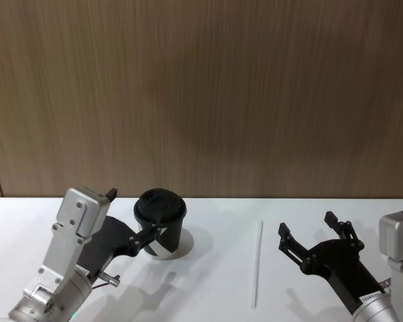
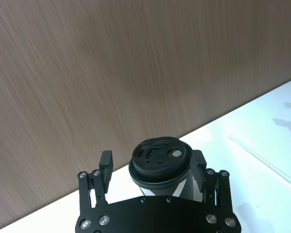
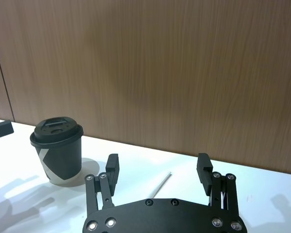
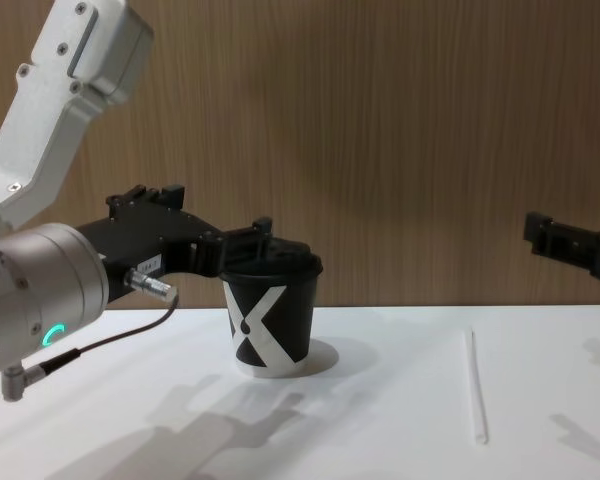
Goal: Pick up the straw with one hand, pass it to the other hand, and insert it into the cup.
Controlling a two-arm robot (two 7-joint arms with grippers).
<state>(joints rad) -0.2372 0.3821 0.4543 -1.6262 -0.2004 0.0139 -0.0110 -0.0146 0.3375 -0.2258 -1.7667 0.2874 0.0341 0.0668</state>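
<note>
**Opening step, straw not yet lifted.** The straw (image 1: 257, 265) lies flat on the white worktop (image 1: 215, 295), pointing away from the robot. It is placed between the cup (image 4: 270, 325) and the right gripper (image 1: 307, 227), apart from both.

The right gripper is held above the worktop near the straw, its fingers (image 3: 203, 167) spread wide and empty. The left gripper (image 2: 152, 162) is short of the lidded cup, its fingers pointing towards it. These fingers are parted, and the cup is judged to be beyond their tips rather than clamped.

For the next move, the right gripper would need to be brought over the straw and lowered until the straw is bracketed crosswise. As the straw is thin and flat on the surface, a low, well-centred closure is called for. The left gripper is already clear of the cup and free to receive the straw.
</note>
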